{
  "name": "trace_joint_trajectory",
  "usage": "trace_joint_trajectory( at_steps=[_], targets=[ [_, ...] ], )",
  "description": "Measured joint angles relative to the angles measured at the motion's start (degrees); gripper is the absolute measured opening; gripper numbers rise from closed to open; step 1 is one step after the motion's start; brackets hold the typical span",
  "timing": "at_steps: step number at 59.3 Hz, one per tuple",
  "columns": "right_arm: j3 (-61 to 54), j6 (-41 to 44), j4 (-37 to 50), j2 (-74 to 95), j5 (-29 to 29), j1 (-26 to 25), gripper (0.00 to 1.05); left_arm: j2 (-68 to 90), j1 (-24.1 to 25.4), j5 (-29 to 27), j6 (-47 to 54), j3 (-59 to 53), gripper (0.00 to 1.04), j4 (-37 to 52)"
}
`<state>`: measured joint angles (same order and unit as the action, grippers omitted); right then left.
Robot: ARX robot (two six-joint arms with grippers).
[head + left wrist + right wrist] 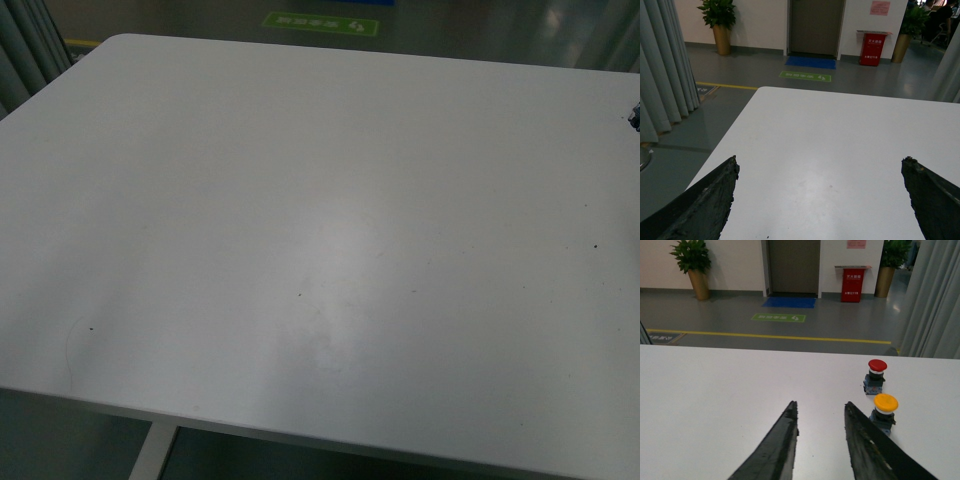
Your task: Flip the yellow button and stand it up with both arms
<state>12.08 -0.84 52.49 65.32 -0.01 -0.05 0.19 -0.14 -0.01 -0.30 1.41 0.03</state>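
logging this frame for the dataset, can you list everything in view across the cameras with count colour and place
yellow button: 1, yellow cap on a black-and-blue body, standing cap up on the table, seen only in the right wrist view
red button: 1, red cap on a dark body, standing cap up just beyond the yellow one, apart from it
table: 1, white; the front view shows it bare but for a dark bit at its right edge
potted plants: 2, green in tan pots, by the far wall
red cabinet: 1, right of the door
floor mats: 1 blue, 1 green, before the door
curtains: grey, at both sides
left gripper: black jaws wide apart, empty
right gripper: black jaws slightly apart, empty, short of the yellow button
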Motion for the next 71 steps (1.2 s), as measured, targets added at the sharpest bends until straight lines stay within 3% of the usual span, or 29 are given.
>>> trace_joint_trajectory(
  at_steps=[9,26,71],
  targets=[
    [-3.52,0.7,-2.16,-5.64,0.0,0.0,0.03,0.0,0.0,0.0,0.0,0.0,0.98,0.0],
    [-9.81,0.63,-4.59,-14.45,0.0,0.0,0.03,0.0,0.0,0.0,0.0,0.0,0.98,0.0],
    [-11.8,0.63,-30.71,-43.56,-0.02,0.0,0.03,0.0,0.0,0.0,0.0,0.0,0.98,0.0]
  ],
)
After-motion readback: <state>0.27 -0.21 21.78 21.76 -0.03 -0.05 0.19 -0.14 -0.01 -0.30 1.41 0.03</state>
